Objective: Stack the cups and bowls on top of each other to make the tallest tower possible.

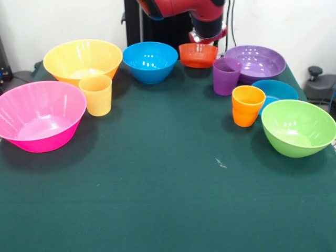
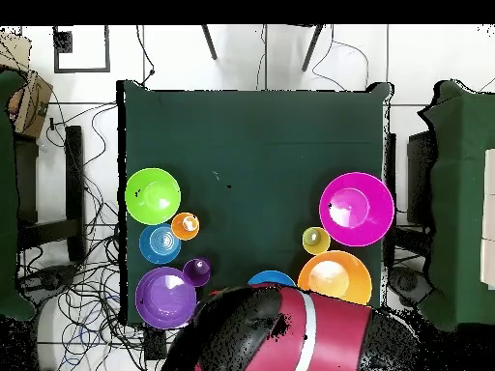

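All cups and bowls stand apart on the green table (image 1: 168, 184); no tower shows. At the back, my gripper (image 1: 208, 37) is at the small red-orange bowl (image 1: 198, 55). The medium blue bowl (image 1: 150, 61), big yellow bowl (image 1: 82, 60), yellow-orange cup (image 1: 96, 94) and big pink bowl (image 1: 39, 115) are on the left. The purple cup (image 1: 226, 75), wide purple bowl (image 1: 257, 62), small blue bowl (image 1: 278, 90), orange cup (image 1: 248, 105) and lime green bowl (image 1: 298, 127) are on the right. In the overhead view the arm (image 2: 280, 333) hides the red-orange bowl.
The robot's pedestal (image 1: 157, 21) stands behind the table's far edge. Cables (image 2: 87, 280) lie on the floor beside the table, and other green tables (image 2: 454, 193) stand at both sides.
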Robot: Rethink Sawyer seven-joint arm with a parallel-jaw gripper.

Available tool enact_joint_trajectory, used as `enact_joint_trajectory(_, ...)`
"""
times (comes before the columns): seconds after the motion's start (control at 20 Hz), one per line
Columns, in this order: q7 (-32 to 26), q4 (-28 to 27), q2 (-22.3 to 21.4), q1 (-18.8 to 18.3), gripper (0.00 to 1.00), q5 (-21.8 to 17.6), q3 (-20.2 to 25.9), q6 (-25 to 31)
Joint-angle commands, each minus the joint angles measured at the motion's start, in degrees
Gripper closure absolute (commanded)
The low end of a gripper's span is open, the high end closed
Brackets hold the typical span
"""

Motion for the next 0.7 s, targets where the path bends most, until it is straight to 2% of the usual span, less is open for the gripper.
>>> enact_joint_trajectory(0.05,4.6,-5.1,-2.5,-1.9,0.00,1.6,6.7,-1.1)
enact_joint_trajectory(0.3,4.3,-5.5,-2.0,-3.1,0.00,2.2,8.8,-0.8)
enact_joint_trajectory(0.55,6.1,-5.0,-3.6,-2.0,0.00,2.8,9.0,-1.4)
enact_joint_trajectory(0.7,6.6,-6.0,-3.1,-1.4,0.00,2.8,9.1,-2.6)
